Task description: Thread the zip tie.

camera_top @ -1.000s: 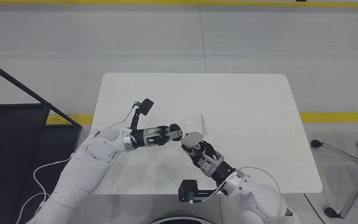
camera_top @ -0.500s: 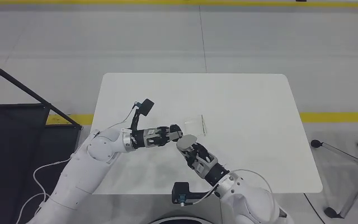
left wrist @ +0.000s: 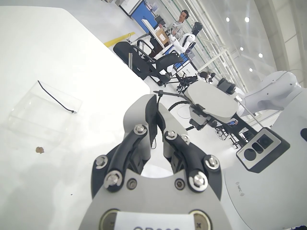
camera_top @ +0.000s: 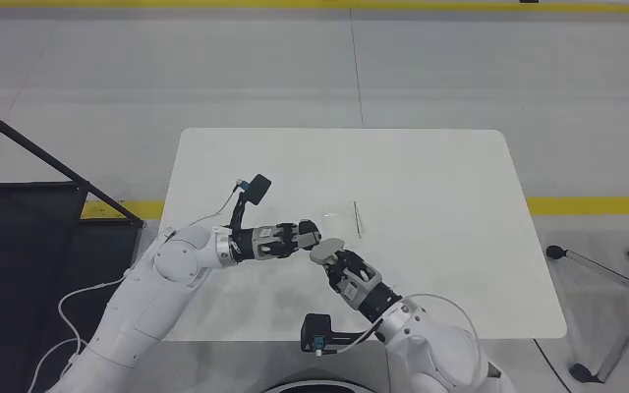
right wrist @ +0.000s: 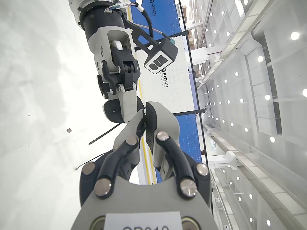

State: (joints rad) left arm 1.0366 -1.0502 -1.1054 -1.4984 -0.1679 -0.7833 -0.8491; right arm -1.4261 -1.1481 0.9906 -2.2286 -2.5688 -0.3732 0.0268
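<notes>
Zip tie (left wrist: pixel 158 93) is held in the air over the near middle of the table (camera_top: pixel 442 177), gripped by both arms. The left gripper (left wrist: pixel 155 111) is pinched tight on the black strap. The right gripper (right wrist: pixel 144 118), just beside it, is likewise closed on the strap. A second tie (left wrist: pixel 55 96) lies at a clear box (left wrist: pixel 28 118) just beyond them.
</notes>
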